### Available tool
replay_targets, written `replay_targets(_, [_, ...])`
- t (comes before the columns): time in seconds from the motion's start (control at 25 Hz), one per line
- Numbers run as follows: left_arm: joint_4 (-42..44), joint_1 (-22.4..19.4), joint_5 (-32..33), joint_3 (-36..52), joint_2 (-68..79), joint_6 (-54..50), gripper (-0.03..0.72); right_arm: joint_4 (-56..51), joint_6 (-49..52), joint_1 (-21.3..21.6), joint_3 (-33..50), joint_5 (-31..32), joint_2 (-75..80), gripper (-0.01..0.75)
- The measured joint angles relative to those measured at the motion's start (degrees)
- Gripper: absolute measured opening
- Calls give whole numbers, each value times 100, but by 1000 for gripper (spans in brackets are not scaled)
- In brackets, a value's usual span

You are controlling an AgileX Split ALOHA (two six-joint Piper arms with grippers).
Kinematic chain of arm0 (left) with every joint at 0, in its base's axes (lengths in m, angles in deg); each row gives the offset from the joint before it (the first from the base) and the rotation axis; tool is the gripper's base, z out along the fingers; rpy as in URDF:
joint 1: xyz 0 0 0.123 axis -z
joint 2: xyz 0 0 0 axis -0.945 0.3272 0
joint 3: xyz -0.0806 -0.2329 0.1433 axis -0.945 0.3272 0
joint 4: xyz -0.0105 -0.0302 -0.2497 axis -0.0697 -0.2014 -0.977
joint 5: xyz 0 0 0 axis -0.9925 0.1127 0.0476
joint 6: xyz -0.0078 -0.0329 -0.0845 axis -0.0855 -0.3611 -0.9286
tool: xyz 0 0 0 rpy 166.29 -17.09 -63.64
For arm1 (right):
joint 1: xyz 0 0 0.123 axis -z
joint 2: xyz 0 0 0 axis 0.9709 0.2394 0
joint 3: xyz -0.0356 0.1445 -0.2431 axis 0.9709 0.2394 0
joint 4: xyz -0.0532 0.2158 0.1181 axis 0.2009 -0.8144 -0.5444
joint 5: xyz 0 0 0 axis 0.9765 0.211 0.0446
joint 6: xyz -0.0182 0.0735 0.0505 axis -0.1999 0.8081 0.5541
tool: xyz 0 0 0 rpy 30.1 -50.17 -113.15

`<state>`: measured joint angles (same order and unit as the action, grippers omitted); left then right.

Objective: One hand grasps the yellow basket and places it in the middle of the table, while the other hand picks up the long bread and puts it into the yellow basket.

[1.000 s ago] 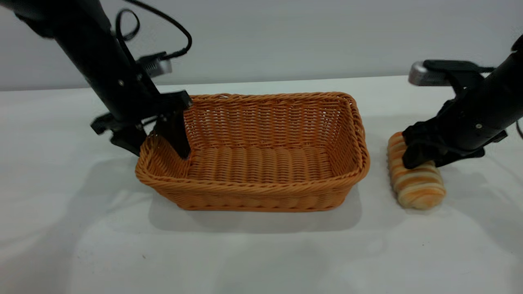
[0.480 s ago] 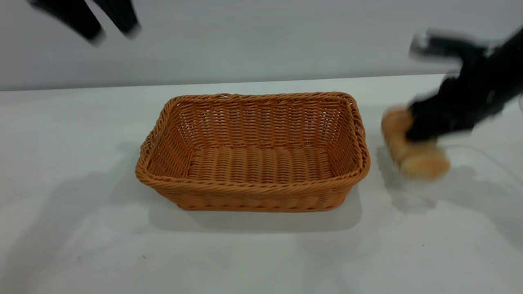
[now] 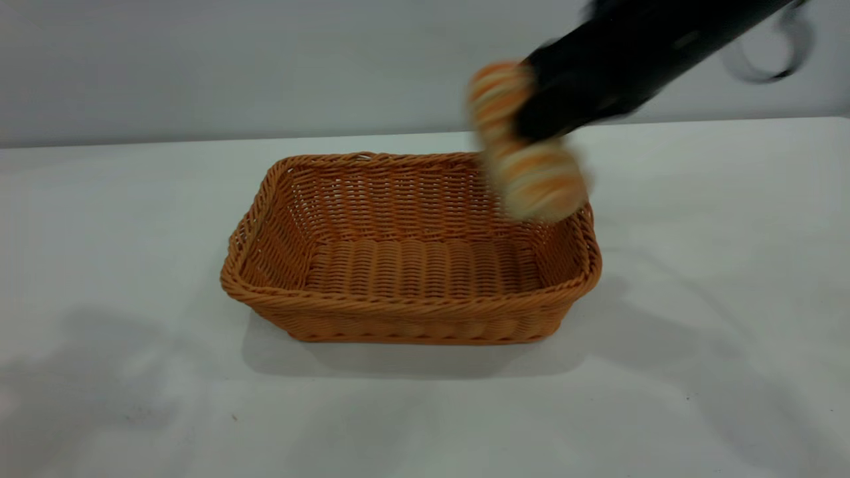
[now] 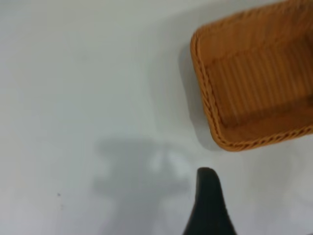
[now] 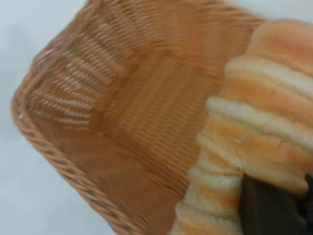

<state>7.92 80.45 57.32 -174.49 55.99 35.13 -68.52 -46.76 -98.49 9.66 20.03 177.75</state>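
The yellow basket (image 3: pixel 412 304) stands empty in the middle of the white table (image 3: pixel 717 345). My right gripper (image 3: pixel 539 113) is shut on the long bread (image 3: pixel 534 176) and holds it in the air above the basket's far right corner. In the right wrist view the bread (image 5: pixel 259 117) hangs over the basket's inside (image 5: pixel 73 98), with a black finger (image 5: pixel 266 208) against it. My left gripper (image 4: pixel 244 213) is out of the exterior view. In its wrist view one finger (image 4: pixel 208 196) shows, high above bare table, empty and well clear of the basket (image 4: pixel 203 93).
A plain grey wall runs behind the table's far edge. A few tiny dark specks (image 3: pixel 234 417) lie on the tabletop in front of the basket. White table lies to the left, right and front of the basket.
My right gripper lifted the bread off the table at the right and swung it up and left over the basket. My left gripper let go of the basket's left wall and rose out of view.
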Motion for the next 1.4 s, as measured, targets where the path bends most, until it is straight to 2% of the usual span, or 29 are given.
replay_targets(0.08, [28,0,0,40,-244,-4,583,-234,-281,-320,-239,-296,407,158])
replay_targets(0.16, [41,0,0,221,-465,-4,583,-339,-473,-534,-480,-475,782,235])
replay_targets(0.28, [51,0,0,696,-805,-4,583,-405,-505,-622,-705,-434,1116,408])
replay_targets(0.4, [155,0,0,1382,-1202,-4,583,-83,-479,-585,-737,32,1031,582])
replay_targets(0.48, [284,0,0,1935,-1558,-6,583,416,-146,-489,-737,761,779,637])
replay_targets(0.6, [443,0,0,2878,-2169,-6,583,1372,1164,-224,-742,2172,61,642])
replay_targets(0.72, [540,0,0,3861,-2870,-61,583,2529,2318,-85,-774,3511,-840,597])
replay_targets(0.84, [613,0,0,4683,-3648,-126,583,3422,3218,-81,-774,4549,-1580,544])
replay_targets(1.04, [618,0,0,5548,-5035,-139,583,3825,3969,-105,-420,4806,-2778,522])
replay_targets(1.4, [592,0,-53,5959,-6877,-139,582,4496,4516,-105,1505,4928,-5097,521])
